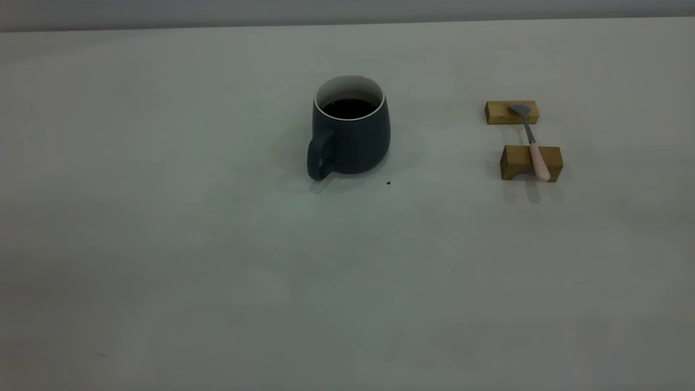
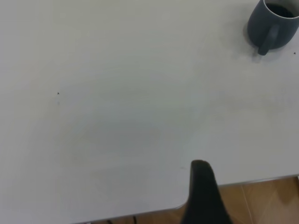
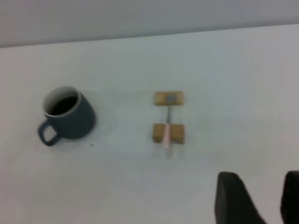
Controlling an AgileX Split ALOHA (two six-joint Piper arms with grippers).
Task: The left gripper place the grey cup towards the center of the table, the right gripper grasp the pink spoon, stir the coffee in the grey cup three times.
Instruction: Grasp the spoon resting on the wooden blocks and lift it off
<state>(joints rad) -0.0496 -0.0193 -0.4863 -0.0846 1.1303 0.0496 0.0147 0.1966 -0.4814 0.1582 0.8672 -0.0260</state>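
The grey cup stands upright near the middle of the table, handle towards the front left, with dark coffee inside. To its right the pink spoon lies across two wooden blocks, bowl on the far one. Neither arm shows in the exterior view. In the left wrist view, my left gripper hangs over the table's edge, far from the cup; one finger shows with nothing beside it. My right gripper is open and empty, well short of the spoon and cup.
The far wooden block and the near block hold the spoon off the table. A tiny dark speck lies just in front of the cup. The table's edge and a brown floor show in the left wrist view.
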